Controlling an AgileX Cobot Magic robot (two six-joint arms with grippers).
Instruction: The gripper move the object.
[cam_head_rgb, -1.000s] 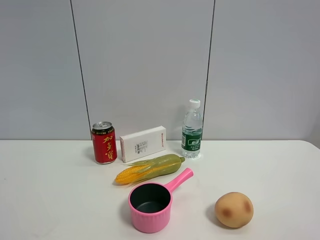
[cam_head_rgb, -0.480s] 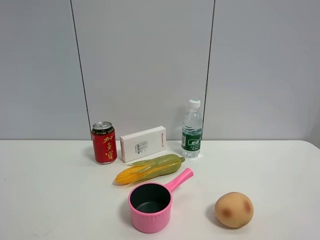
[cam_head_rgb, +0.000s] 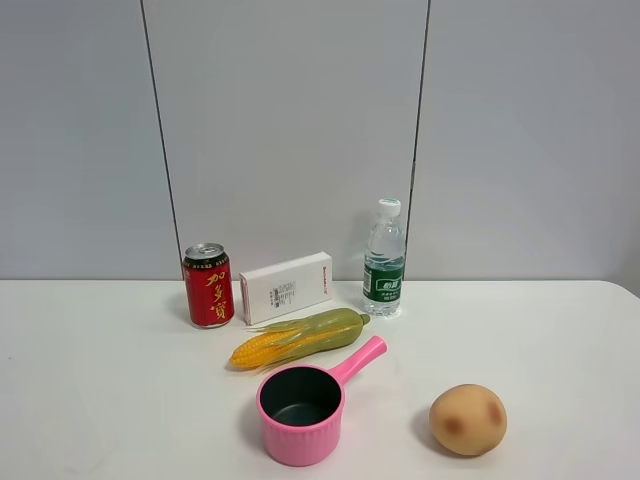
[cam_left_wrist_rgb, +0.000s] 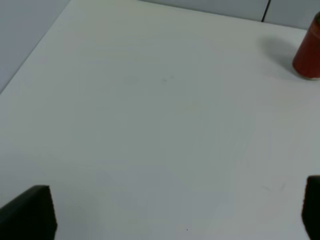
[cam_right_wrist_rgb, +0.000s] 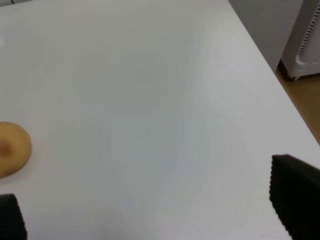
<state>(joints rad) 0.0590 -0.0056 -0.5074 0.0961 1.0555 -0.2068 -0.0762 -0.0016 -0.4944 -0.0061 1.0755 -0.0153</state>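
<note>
The corn cob (cam_head_rgb: 297, 337) lies on the white table (cam_head_rgb: 100, 380), yellow kernels to the left and green husk to the right, just behind the pink pot (cam_head_rgb: 303, 404). Neither arm shows in the exterior high view. In the left wrist view my left gripper (cam_left_wrist_rgb: 175, 212) is open, its black fingertips (cam_left_wrist_rgb: 30, 212) wide apart over bare table, far from the corn. In the right wrist view my right gripper (cam_right_wrist_rgb: 150, 210) is open over bare table, with the potato (cam_right_wrist_rgb: 12, 148) off to one side. The corn shows in neither wrist view.
A red drink can (cam_head_rgb: 208, 285), also in the left wrist view (cam_left_wrist_rgb: 307, 52), a white box (cam_head_rgb: 286, 287) and a water bottle (cam_head_rgb: 384, 259) stand behind the corn. A tan potato (cam_head_rgb: 468, 419) sits at the front right. The table's right edge (cam_right_wrist_rgb: 280, 95) drops to the floor.
</note>
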